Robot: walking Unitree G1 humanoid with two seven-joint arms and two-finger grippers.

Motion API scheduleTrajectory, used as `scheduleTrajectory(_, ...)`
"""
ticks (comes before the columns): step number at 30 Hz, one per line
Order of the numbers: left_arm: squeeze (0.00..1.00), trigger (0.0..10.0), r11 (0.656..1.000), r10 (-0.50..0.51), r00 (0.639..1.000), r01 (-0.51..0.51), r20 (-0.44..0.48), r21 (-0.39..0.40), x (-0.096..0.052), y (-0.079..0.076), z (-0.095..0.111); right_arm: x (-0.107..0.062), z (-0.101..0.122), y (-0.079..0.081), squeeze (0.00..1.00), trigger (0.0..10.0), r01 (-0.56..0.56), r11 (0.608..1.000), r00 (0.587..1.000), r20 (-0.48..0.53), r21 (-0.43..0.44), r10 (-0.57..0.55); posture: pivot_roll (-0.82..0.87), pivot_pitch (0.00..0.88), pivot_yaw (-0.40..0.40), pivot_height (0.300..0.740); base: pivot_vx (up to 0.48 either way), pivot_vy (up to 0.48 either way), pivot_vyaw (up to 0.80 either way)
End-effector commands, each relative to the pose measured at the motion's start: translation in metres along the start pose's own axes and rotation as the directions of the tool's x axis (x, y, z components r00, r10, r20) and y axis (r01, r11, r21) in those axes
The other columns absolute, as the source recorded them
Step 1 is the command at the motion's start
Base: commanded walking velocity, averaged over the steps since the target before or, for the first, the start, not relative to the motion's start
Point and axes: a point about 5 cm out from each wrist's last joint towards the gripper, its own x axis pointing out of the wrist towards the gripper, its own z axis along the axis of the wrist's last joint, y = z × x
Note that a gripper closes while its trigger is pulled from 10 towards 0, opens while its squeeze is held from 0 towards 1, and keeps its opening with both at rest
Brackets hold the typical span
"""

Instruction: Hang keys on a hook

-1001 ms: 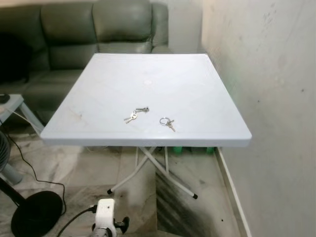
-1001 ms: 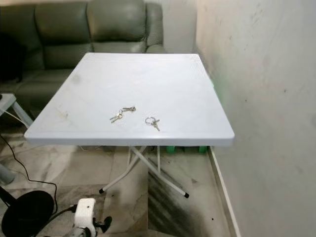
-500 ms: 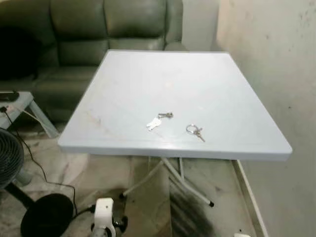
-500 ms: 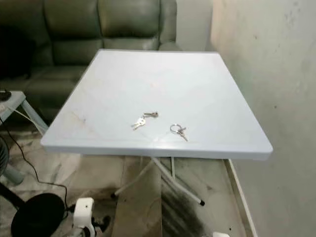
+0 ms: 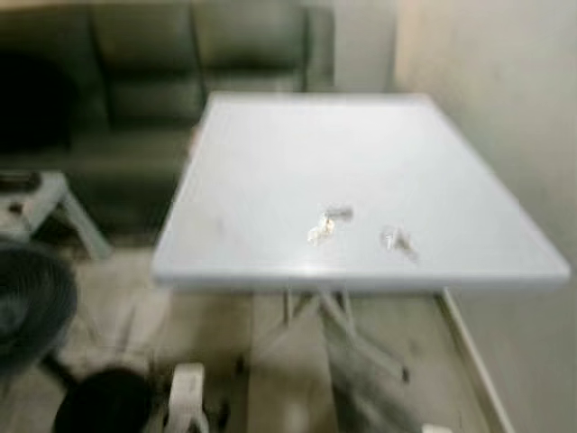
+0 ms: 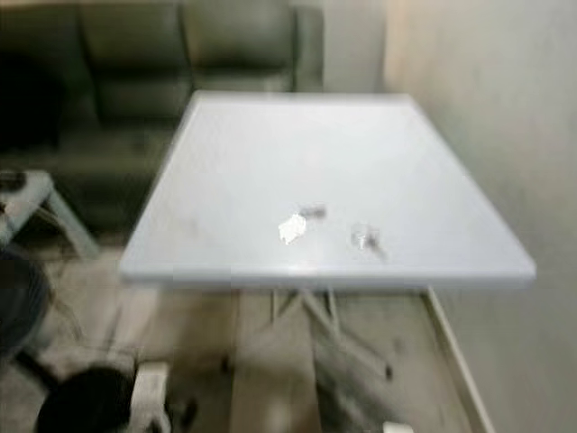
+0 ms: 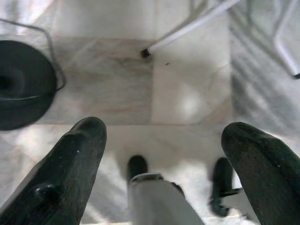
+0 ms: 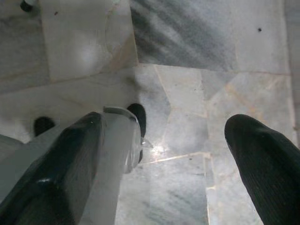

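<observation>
A white folding table stands against the pale wall on the right. A dark green sofa sits beyond it. Marble floor below.

Left end effector and right end effector (idle) — fingers apart.

No text, label, brand, number or sign can be read anywhere in these pictures. The head views are blurred, and the table top and the wall beside it carry no legible marking.
</observation>
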Motion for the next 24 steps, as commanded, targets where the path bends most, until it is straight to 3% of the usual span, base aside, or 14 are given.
scheduleTrajectory(1,0.0,10.0,0.999,0.032,0.999,-0.032,0.007,0.017,-0.001,0.01,0.001,-0.001,-0.009,0.007,0.0,10.0,-0.02,1.0,0.999,-0.034,-0.004,0.019,-0.03,0.0,0.009,0.74,0.0,0.0,0.0)
scheduleTrajectory(5,0.0,10.0,1.0,0.021,0.999,-0.022,0.028,0.023,-0.002,0.009,0.002,-0.001,-0.007,0.005,0.0,10.0,-0.021,1.0,1.0,-0.017,-0.012,0.021,-0.03,0.0,0.013,0.74,0.0,0.0,0.0)
scheduleTrajectory(10,0.0,10.0,0.997,-0.032,0.996,0.026,0.084,0.075,-0.002,0.006,0.007,0.001,0.011,-0.002,0.0,10.0,-0.031,0.999,0.997,0.066,-0.025,0.032,-0.04,0.0,0.016,0.74,0.0,0.0,0.0)
scheduleTrajectory(12,0.0,10.0,0.99,-0.084,0.987,0.066,0.14,0.128,-0.002,0.001,0.014,0.003,0.039,-0.004,0.0,10.0,-0.054,0.998,0.983,0.174,-0.042,0.061,-0.03,0.0,0.016,0.74,0.0,0.0,0.0)
scheduleTrajectory(15,0.0,10.0,0.987,-0.097,0.983,0.075,0.158,0.139,-0.003,0.0,0.017,0.003,0.047,-0.004,0.0,10.0,-0.063,0.997,0.976,0.207,-0.049,0.072,-0.03,0.0,0.015,0.74,0.0,0.0,0.0)
scheduleTrajectory(19,0.0,10.0,0.975,-0.161,0.953,0.114,0.258,0.19,-0.004,-0.004,0.033,0.002,0.081,0.004,0.0,10.0,-0.112,0.989,0.924,0.357,-0.101,0.141,-0.03,0.0,0.013,0.74,0.0,0.0,0.0)
scheduleTrajectory(20,0.0,10.0,0.961,-0.212,0.918,0.135,0.334,0.24,-0.006,-0.008,0.047,-0.002,0.106,0.012,0.0,10.0,-0.147,0.979,0.863,0.466,-0.138,0.195,-0.02,0.0,0.012,0.74,0.0,0.0,0.0)
scheduleTrajectory(21,0.0,10.0,0.955,-0.235,0.9,0.144,0.367,0.259,-0.008,-0.01,0.054,-0.005,0.116,0.017,0.0,10.0,-0.164,0.973,0.83,0.51,-0.164,0.225,-0.02,0.0,0.012,0.74,0.0,0.0,0.0)
scheduleTrajectory(24,0.0,10.0,0.944,-0.274,0.863,0.155,0.426,0.292,-0.01,-0.014,0.066,-0.011,0.135,0.023,0.0,10.0,-0.168,0.962,0.765,0.587,-0.214,0.264,-0.02,0.0,0.011,0.74,0.0,0.0,0.0)
